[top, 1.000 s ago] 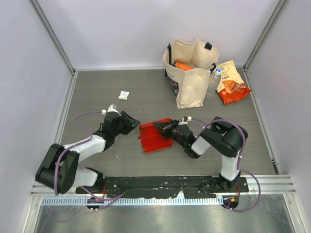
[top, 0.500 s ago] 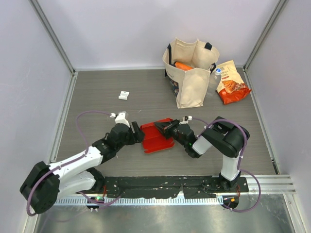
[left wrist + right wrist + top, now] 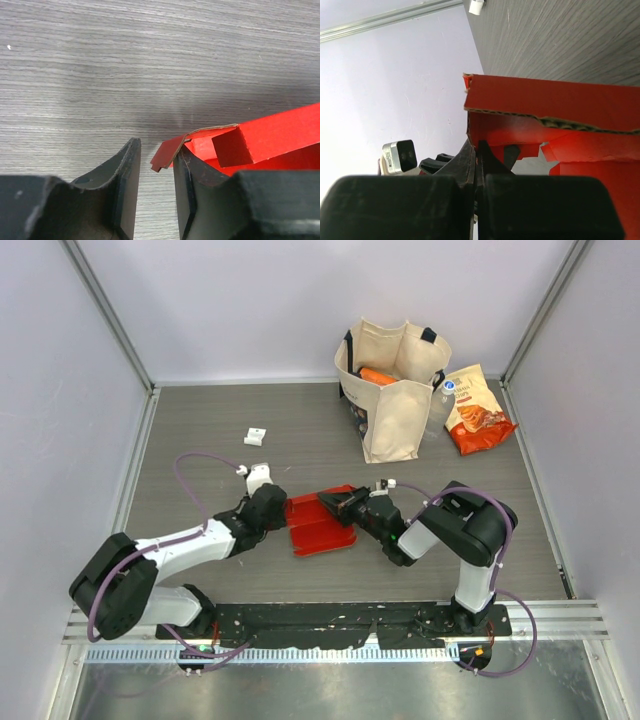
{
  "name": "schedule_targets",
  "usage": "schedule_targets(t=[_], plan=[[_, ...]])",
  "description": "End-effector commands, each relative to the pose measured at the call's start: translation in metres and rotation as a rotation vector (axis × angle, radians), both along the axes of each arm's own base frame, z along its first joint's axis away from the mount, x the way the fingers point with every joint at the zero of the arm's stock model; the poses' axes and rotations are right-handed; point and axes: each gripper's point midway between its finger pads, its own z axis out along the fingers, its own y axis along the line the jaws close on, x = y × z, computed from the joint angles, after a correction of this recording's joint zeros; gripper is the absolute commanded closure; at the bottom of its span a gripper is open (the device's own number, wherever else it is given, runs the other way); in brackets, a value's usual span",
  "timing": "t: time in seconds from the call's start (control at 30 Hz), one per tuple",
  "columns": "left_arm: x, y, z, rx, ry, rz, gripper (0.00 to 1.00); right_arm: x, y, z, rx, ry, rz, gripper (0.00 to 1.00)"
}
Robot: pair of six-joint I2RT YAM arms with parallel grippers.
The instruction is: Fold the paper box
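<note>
The red paper box (image 3: 318,523) lies partly folded on the grey table, between the two arms. My right gripper (image 3: 338,504) is shut on the box's back wall; in the right wrist view its fingers (image 3: 477,150) pinch a thin red card edge, with the box (image 3: 555,107) raised in front. My left gripper (image 3: 278,510) is at the box's left edge and open. In the left wrist view a small red flap (image 3: 167,151) sits between its fingers, close to the right finger (image 3: 192,175), which lies against the box wall (image 3: 270,140).
A beige cloth tote bag (image 3: 392,390) stands at the back right with an orange item inside. An orange-red snack bag (image 3: 478,412) lies to its right. A small white object (image 3: 255,437) lies at the back left. Walls close in on three sides.
My left gripper has turned at the box's left edge, and now straddles the flap. The right gripper and the box have barely moved.
</note>
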Motion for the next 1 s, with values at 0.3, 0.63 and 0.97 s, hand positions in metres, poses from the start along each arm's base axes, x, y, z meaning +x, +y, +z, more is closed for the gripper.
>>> schedule_targets(t=[0.3, 0.63, 0.97], plan=[[0.038, 0.021, 0.045, -0.102, -0.182, 0.042, 0.56, -0.002, -0.010, 0.029, 0.061, -0.029, 0.063, 1.00], [0.018, -0.012, 0.091, -0.380, -0.241, -0.079, 0.34, 0.032, -0.023, 0.102, 0.045, 0.108, -0.009, 0.99], [0.010, 0.011, 0.145, -0.533, -0.529, -0.048, 0.25, 0.046, -0.044, 0.146, 0.092, 0.241, -0.060, 1.00]])
